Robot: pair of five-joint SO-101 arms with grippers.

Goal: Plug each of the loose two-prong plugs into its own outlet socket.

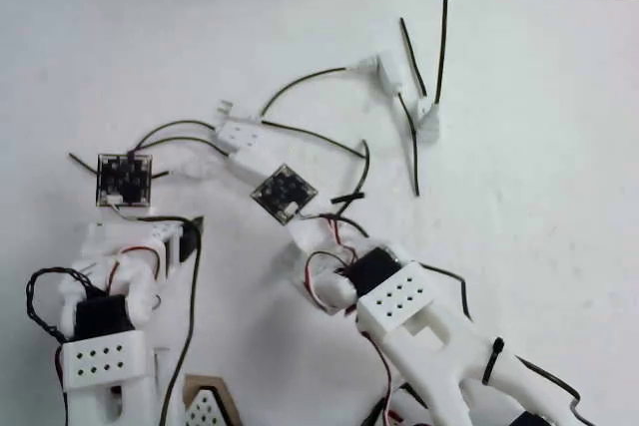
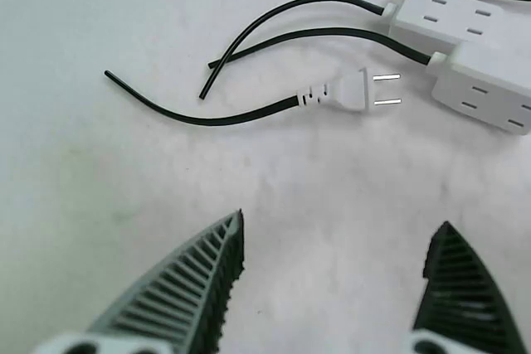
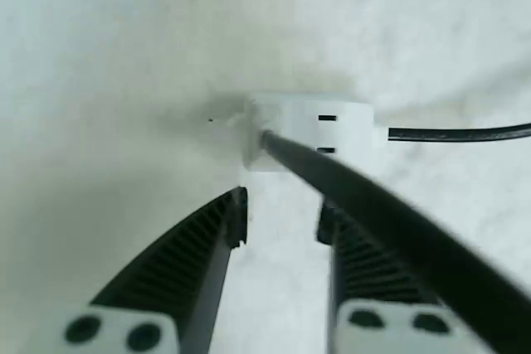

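High view: two outlet blocks (image 1: 243,135) at centre, two plugs already in outlet blocks at upper right.

Left wrist view: left gripper (image 2: 340,230) spread wide and empty, facing a plug (image 2: 348,93) with its prongs just beside an outlet (image 2: 485,89).

Right wrist view: right gripper (image 3: 282,209) narrowly parted, holding nothing, near an outlet block (image 3: 309,134).

Probably light, rigid and slick; best pinched across the ribbed body, not the floppy cord (image 2: 216,113).

From above I see two white outlet blocks (image 1: 241,136) touching side by side mid-table, black cords (image 1: 310,134) trailing off. Two plugs (image 1: 385,69) are already in outlet blocks at the far right. My right arm (image 1: 399,298) sits near the blocks.
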